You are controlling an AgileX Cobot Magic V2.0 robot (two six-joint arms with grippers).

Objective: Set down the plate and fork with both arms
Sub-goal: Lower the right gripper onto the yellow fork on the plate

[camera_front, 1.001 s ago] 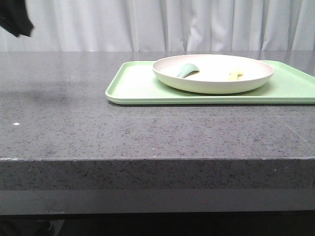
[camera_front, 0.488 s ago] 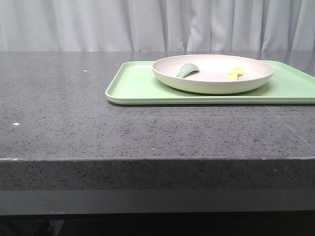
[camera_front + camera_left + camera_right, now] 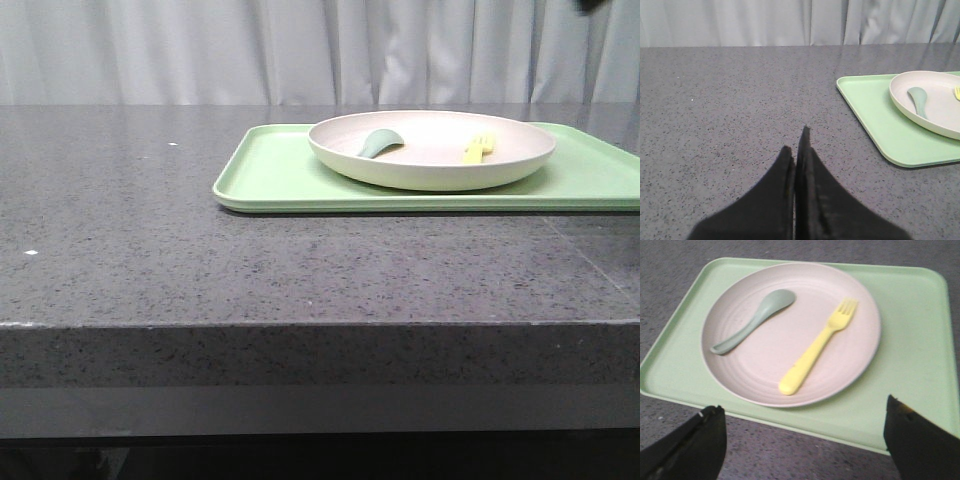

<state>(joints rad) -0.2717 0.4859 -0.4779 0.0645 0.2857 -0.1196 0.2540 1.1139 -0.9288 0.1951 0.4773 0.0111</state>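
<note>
The cream-white plate sits on the light-green tray at the back right of the table. The pale-yellow fork lies in the plate, with a grey-green spoon beside it. In the right wrist view the plate, fork and spoon show from above. My right gripper is open and empty, high above the tray's near edge. My left gripper is shut and empty above bare table, left of the tray. The plate shows there too.
The dark speckled stone table stretches left and in front of the tray. A pale curtain hangs behind the table. A dark bit of the right arm shows at the top right corner of the front view.
The dark left arm part at the top left of the front view has gone out of the frame. A dark bit of the right arm has come in at the top right corner.
</note>
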